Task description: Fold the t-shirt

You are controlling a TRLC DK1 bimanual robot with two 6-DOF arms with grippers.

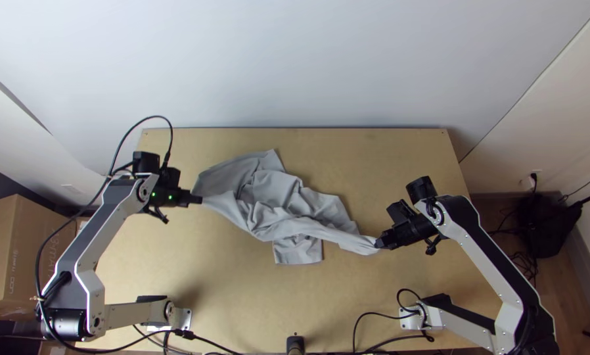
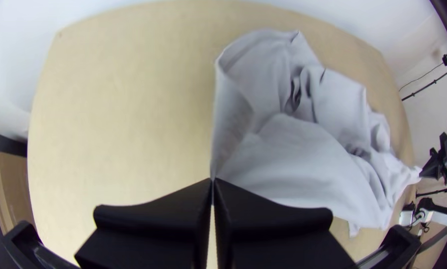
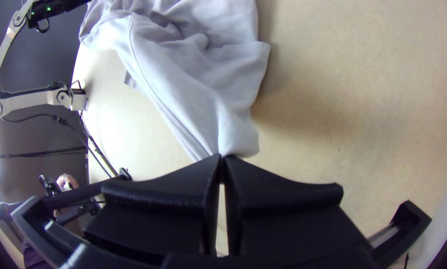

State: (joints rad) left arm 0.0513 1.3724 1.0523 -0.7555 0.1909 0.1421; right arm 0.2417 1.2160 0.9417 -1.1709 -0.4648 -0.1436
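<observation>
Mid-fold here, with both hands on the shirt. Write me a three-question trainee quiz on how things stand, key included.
1. Multiple choice: how does the shirt lie on the table?
A) Spread flat
B) Bunched, with parts drawn out toward both hands
C) Folded into a neat square

2. Fill in the missing word: the left hand and the right hand are both ____ on the shirt.

3. True or false: part of the shirt hangs over the table's edge.

Key: 1 B; 2 shut; 3 false.
</observation>
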